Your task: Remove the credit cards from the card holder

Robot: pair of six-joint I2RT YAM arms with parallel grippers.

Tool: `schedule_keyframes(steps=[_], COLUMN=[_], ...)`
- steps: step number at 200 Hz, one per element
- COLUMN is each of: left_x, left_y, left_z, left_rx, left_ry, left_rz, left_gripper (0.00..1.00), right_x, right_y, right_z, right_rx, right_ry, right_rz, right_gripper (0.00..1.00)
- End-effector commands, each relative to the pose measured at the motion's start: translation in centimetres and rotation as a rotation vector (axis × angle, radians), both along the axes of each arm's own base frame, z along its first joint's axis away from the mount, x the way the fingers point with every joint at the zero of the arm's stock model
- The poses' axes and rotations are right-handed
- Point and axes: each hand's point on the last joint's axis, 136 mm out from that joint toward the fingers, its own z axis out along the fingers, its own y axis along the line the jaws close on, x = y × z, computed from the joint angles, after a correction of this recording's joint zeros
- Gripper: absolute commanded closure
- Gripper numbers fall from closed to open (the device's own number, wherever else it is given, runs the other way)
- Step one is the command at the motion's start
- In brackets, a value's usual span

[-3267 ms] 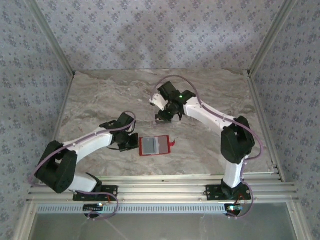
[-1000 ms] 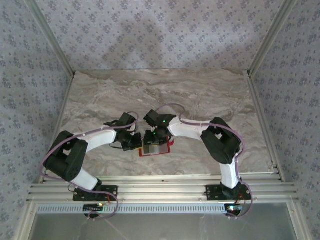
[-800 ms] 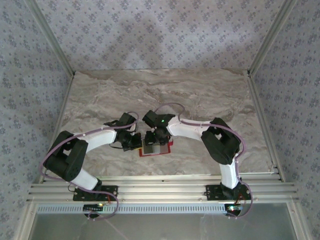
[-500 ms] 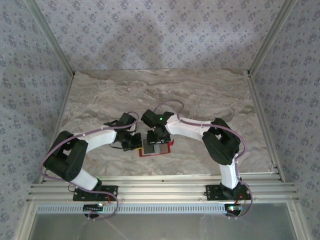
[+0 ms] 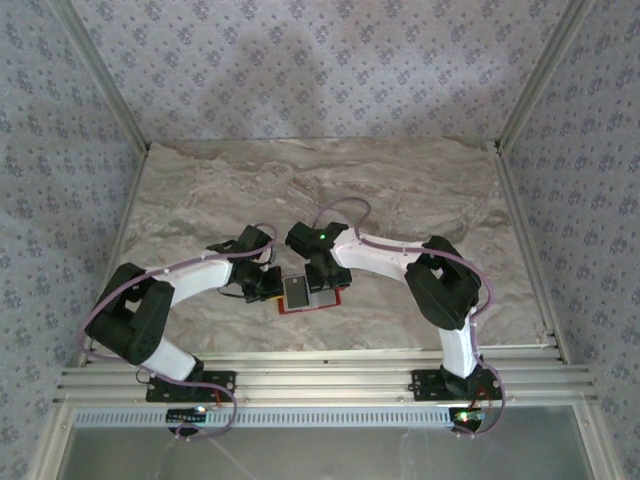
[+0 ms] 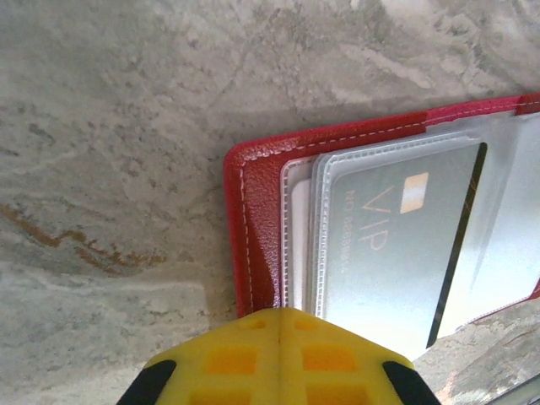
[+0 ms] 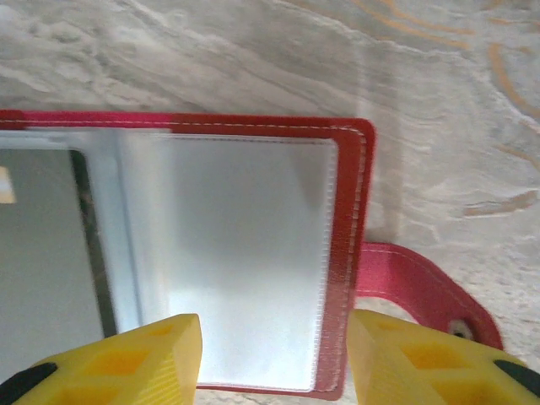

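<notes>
Red card holder (image 6: 253,211) flat | left fingers (image 6: 240,359) closed at edge | right fingers (image 7: 126,363) apart, empty

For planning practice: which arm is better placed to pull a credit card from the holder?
Likely the right arm: its jaws stand open over the card holder; the left arm's are shut at its edge.

The top camera looks down from high behind the near edge of the table (image 5: 400,190), quite far. Both wrist cameras look very closely at the card holder (image 6: 253,219), from opposite ends.
</notes>
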Motion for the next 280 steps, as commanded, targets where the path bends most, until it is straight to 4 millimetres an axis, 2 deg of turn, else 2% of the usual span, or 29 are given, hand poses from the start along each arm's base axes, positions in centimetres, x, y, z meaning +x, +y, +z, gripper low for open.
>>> schedule_keyframes(steps=[1,27,69,90,122,138,199,280], left_x=[0.7,1.0,1.3,1.2,1.1,0.9,0.4,0.3], left_y=[-0.3,-0.6,-1.6,-2.2,-2.6,-2.4,-1.5,-1.1], left_z=[1.9,2.4,3.3,2.9,1.9,1.3,-0.2,-0.4], left_rx=[-0.017,-0.022,-0.041,-0.042,-0.042,-0.033,0.022,0.045], left_ry=[-0.032,-0.043,-0.055,-0.044,-0.033,-0.022,-0.004,-0.002], left_rz=[-0.017,-0.021,-0.037,-0.053,-0.052,-0.048,-0.057,-0.061], left_gripper=[1.0,1.0,1.0,1.0,1.0,1.0,1.0,1.0], right_x=[0.6,0.6,0.4,0.4,0.2,0.1,0.1,0.2], right_y=[-1.9,-0.9,4.1,6.1,7.6,7.8,7.7,6.2], right_z=[1.8,2.4,3.1,3.0,2.4,2.0,0.3,-1.4], right_rx=[-0.053,0.05,0.427,0.558,0.622,0.625,0.598,0.504], right_ry=[-0.041,-0.034,0.039,0.089,0.132,0.145,0.173,0.163], right_rz=[-0.007,-0.011,0.017,0.014,0.03,0.031,0.015,0.002], right_gripper=[0.51,0.53,0.58,0.61,0.66,0.69,0.7,0.7])
